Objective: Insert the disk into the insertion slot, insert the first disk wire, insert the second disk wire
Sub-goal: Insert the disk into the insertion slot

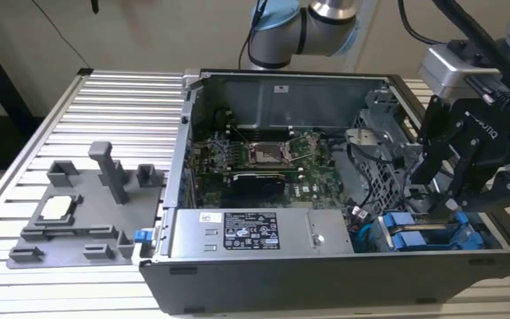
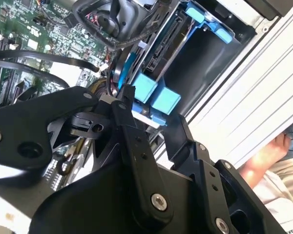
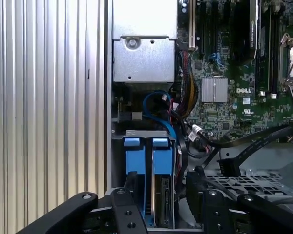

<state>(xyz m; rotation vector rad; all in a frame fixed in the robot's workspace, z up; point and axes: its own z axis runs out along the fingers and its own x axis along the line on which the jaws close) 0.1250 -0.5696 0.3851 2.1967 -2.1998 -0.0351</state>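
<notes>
The black two-fingered gripper [image 3: 162,174] hangs with its fingers spread and clasping nothing, straddling the silver-grey disk in its bright blue plastic carrier [image 3: 161,152]. The disk stands in the grey sheet-metal insertion slot [image 3: 144,132], at the exterior view's near right, just beside a second blue carrier [image 3: 132,156]. It looks seated, which would explain the loose fingers.

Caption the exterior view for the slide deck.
Gripper close above two blue carriers in a corner of an open PC case on a slatted table.
</notes>
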